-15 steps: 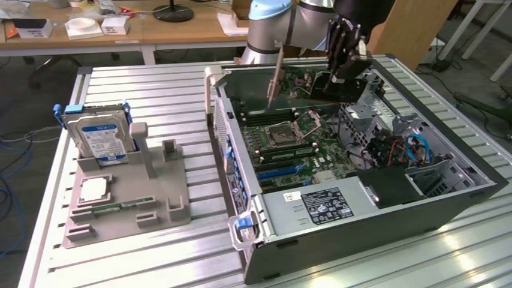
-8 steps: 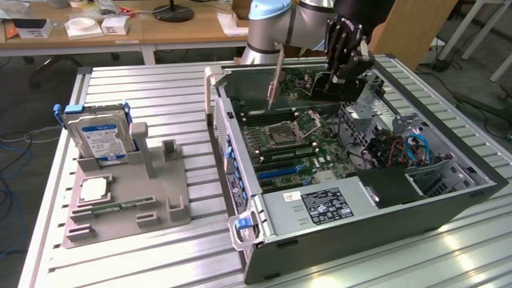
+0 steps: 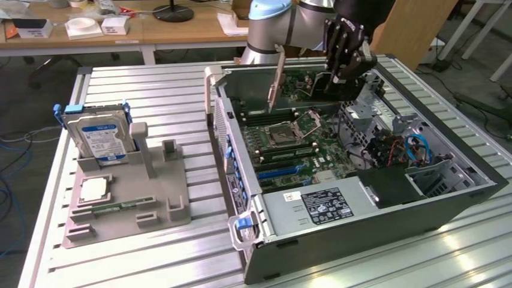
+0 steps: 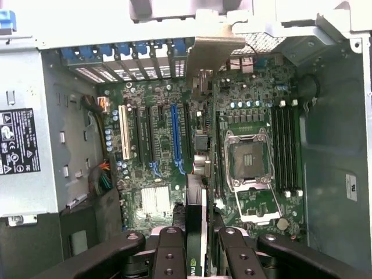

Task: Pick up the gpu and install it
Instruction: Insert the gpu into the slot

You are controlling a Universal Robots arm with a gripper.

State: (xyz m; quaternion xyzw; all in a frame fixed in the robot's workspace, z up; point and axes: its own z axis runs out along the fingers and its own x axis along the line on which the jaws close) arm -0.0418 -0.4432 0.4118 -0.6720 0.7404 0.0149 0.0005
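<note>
While the claw (image 3: 336,90) grips the gpu (image 3: 298,81) above the open computer case (image 3: 448,204), pickup is done. It is not yet seated in a motherboard slot (image 4: 174,136).

The arm (image 3: 272,24) points its end effector (image 3: 340,93) downward, fingers (image 4: 171,256) closed in a grip.

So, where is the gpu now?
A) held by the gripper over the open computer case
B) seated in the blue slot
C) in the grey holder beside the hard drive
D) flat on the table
A: the gripper clamps the gpu above the computer case.
</note>
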